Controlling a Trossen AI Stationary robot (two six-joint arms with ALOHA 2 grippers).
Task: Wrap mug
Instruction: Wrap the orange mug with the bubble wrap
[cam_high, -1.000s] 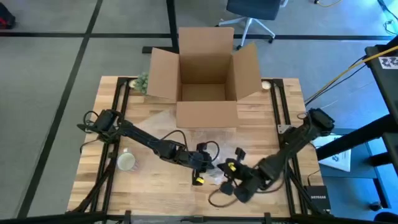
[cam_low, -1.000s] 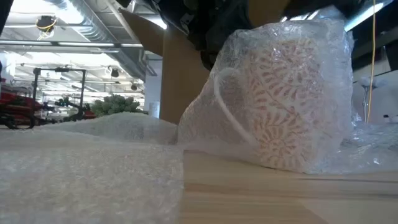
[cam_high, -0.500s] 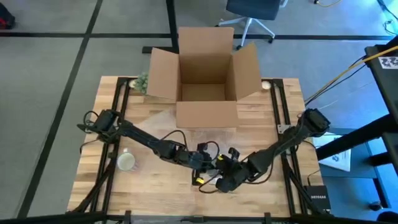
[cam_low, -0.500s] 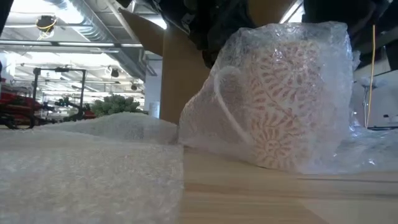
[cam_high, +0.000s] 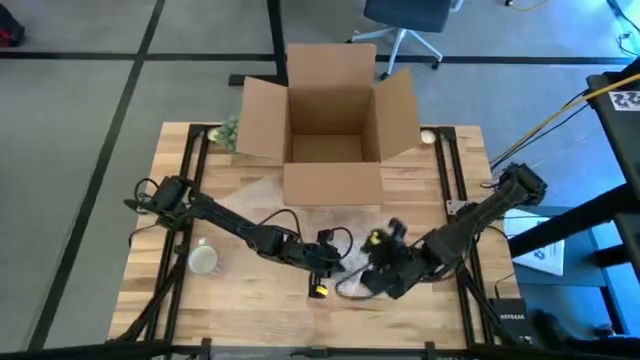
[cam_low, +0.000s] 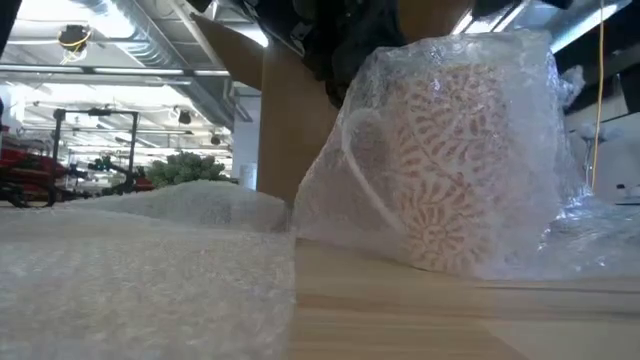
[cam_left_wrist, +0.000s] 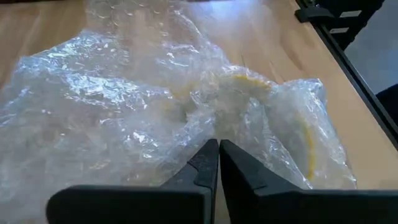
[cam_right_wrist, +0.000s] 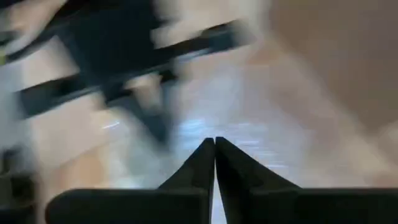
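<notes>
Both hands sit close together at the near middle of the wooden surface (cam_high: 250, 200), working the same bundle. Left hand (cam_high: 325, 262) has its fingers pressed together, closed on nothing; in its wrist view the two dark fingertips meet with the clear film bunched just ahead of them. Right hand (cam_high: 385, 262) lies just beside it on the other side of the bundle, and its own view shows its fingers closed to a point too, though that view is too blurred to tell whether any film is caught between them. The mug, white with a reddish lacy pattern and a pale handle, stands slightly tilted on the surface, already covered by the wrap on the side facing the low camera, with loose film trailing onto the wood around it. A second, plain white mug (cam_high: 204, 260) stands well apart near the left arm, and an open cardboard box (cam_high: 325, 130) waits at the far edge. My reading is that the wrapping is well along and the step in hand is gathering and tightening the slack. The next move probably calls for the left hand to pin a fold while the right draws the trailing film over or under the mug without tipping it.
</notes>
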